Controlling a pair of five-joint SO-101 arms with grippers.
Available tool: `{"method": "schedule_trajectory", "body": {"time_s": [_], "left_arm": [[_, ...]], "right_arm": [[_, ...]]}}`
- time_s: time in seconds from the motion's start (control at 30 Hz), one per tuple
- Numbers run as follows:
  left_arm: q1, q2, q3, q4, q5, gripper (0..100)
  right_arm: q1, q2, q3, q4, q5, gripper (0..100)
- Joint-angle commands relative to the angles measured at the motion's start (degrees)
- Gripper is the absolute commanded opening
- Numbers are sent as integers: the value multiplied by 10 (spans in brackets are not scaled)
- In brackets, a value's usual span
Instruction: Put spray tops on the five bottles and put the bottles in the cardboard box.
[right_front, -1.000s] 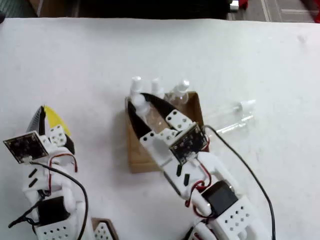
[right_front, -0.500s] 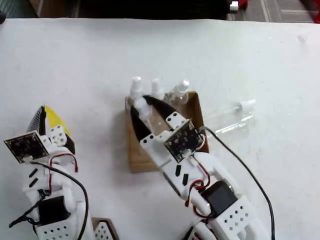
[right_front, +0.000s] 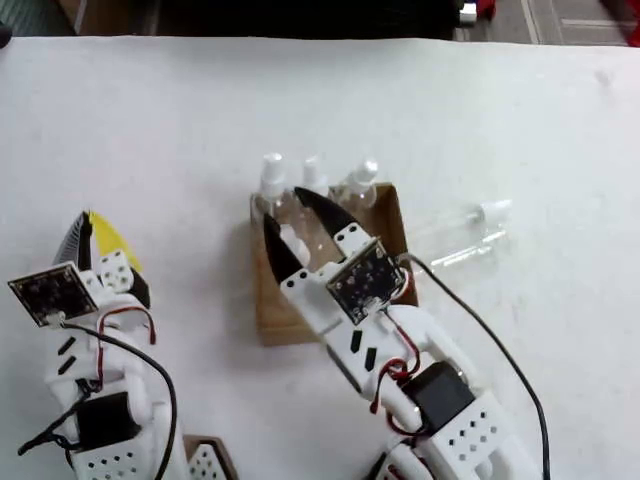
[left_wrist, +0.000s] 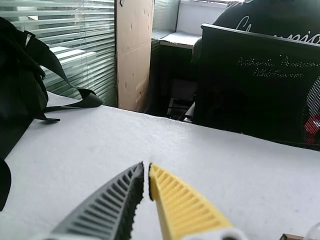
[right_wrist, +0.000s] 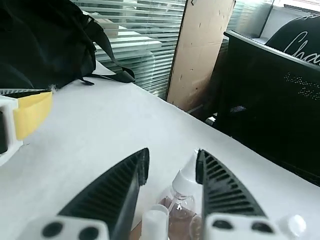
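Note:
The cardboard box (right_front: 270, 315) sits mid-table with several clear bottles standing along its far side, white spray tops (right_front: 272, 172) up. My right gripper (right_front: 283, 204) hangs open over the box, its black fingers either side of one capped bottle (right_wrist: 186, 184); nothing is clamped. Another white top (right_wrist: 154, 220) shows close under the fingers. One more capped bottle (right_front: 466, 222) lies on its side on the table just right of the box, a thin clear piece beside it. My left gripper (right_front: 86, 218), grey and yellow, rests shut (left_wrist: 147, 168) and empty at the left.
A black bag (left_wrist: 20, 95) lies on the table's far left, and a dark chair (right_wrist: 270, 100) stands beyond the far edge. A small cardboard piece (right_front: 205, 455) sits by the left arm's base. White table (right_front: 180, 120) lies bare behind and left of the box.
My right gripper has drawn back a little toward its base, and the bottle top that was by its fingertips now sits deeper between the fingers. The left arm has not moved.

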Motion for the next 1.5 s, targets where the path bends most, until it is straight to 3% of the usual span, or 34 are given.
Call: {"method": "schedule_trajectory", "body": {"time_s": [0.0, 0.2, 0.47, 0.7, 0.9, 1.03, 1.3, 1.47], "left_arm": [[6, -7, -4, -14, -6, 24], [6, -7, -4, -14, -6, 24], [6, -7, -4, -11, -6, 24], [5, -7, 4, -16, -6, 24], [8, -7, 9, -29, -37, 24], [8, -7, 9, -29, -38, 24], [8, -7, 9, -29, -38, 24], [8, -7, 9, -29, -39, 24]], "right_arm": [[18, -14, -26, 12, 5, 131], [172, -30, -174, 137, -54, 128], [359, 117, -314, 270, 66, 127], [486, 227, -316, 282, 157, 127], [609, 419, -347, 234, 200, 127], [621, 553, -398, 218, 200, 127], [537, 677, -513, 225, 200, 127], [529, 761, -555, 224, 200, 125]]}}
